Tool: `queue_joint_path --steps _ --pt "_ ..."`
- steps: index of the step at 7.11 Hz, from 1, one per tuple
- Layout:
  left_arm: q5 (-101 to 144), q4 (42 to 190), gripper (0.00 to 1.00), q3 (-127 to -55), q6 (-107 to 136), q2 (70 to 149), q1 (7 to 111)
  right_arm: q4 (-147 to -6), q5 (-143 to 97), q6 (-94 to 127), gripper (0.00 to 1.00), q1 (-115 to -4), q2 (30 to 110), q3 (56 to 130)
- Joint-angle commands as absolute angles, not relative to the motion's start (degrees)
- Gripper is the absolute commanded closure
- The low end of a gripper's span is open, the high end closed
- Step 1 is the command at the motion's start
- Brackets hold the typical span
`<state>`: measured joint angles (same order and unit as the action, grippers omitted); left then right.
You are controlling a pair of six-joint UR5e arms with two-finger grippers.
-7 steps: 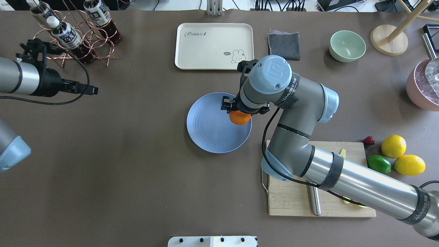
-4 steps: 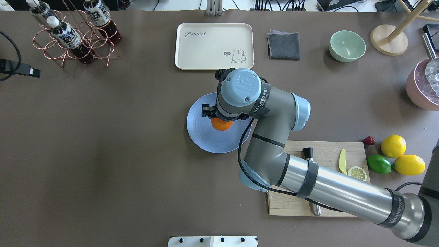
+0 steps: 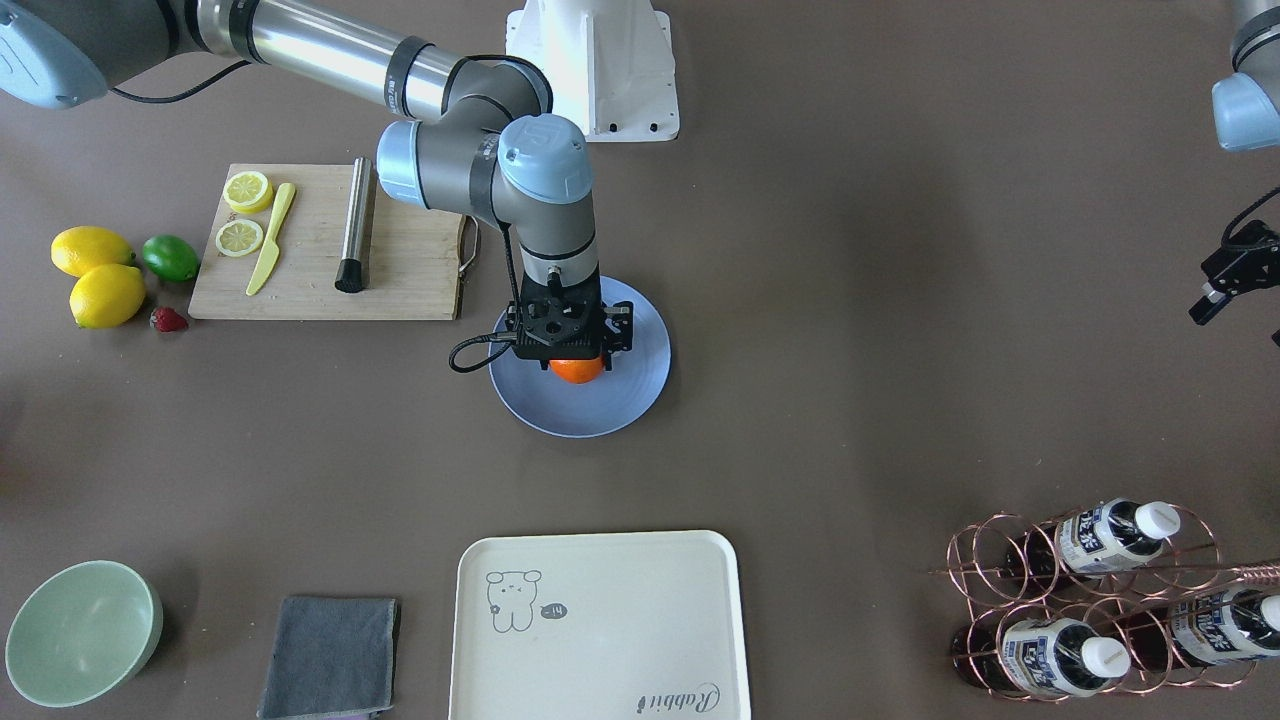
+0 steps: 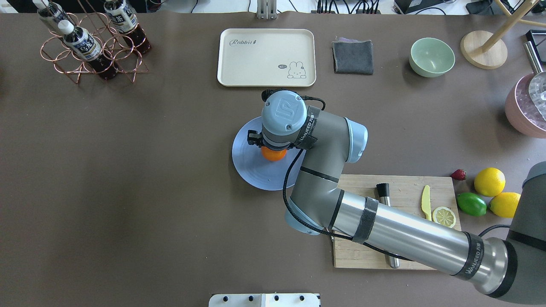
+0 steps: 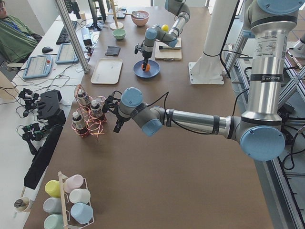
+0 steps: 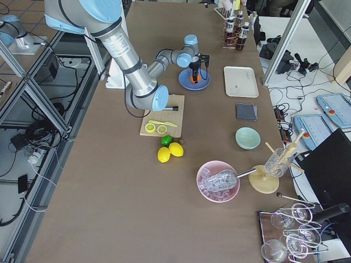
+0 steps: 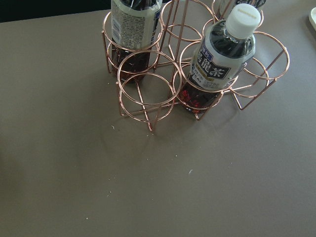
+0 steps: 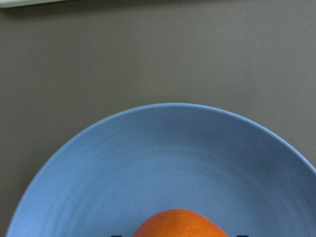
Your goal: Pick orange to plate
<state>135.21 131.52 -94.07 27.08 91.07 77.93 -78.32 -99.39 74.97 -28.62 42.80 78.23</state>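
The orange (image 4: 274,154) is held in my right gripper (image 4: 273,148), which is shut on it over the middle of the periwinkle-blue plate (image 4: 251,170). From the front, the orange (image 3: 577,370) peeks out below the black gripper body, low over the plate (image 3: 625,400). The right wrist view shows the top of the orange (image 8: 180,224) with the plate's far rim (image 8: 173,106) beyond it. Whether the fruit touches the plate I cannot tell. My left gripper (image 3: 1215,290) is far away at the table's end beside the bottle rack (image 7: 197,79); its jaws are wide open.
A cream tray (image 4: 266,57), grey cloth (image 4: 352,56) and green bowl (image 4: 431,56) line the far side. The cutting board (image 4: 401,189) with knife and lemon slice lies under my right arm. Two lemons (image 4: 489,181) and a lime (image 4: 471,204) sit to its right.
My right arm carried the orange leftward from the plate's right edge to over its middle. My left arm pulled back out of the overhead view.
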Motion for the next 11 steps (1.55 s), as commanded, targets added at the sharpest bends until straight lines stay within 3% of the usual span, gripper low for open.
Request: queue_joint_path --steps 1,3,6,8,11 --pt "138.2 129.5 0.02 -94.2 27.0 91.3 80.1 -78.5 -99.1 75.6 0.00 -27.8 42.7 78.2" --pt "138.3 129.5 0.02 -94.1 26.9 91.4 80.4 -81.8 -99.6 75.5 0.00 -29.3 41.4 80.8" --pt "139.7 125.4 0.02 -94.3 9.7 89.8 87.4 -94.7 -108.4 70.9 0.00 -36.1 43.5 92.2" --pt "138.3 125.1 0.02 -94.5 2.2 88.7 92.1 -101.5 -112.9 61.6 0.00 -42.1 51.5 102.9" --pt "133.9 114.0 0.02 -96.1 -1.1 86.9 92.0 -103.7 -123.4 40.7 0.00 -58.1 62.3 107.9"
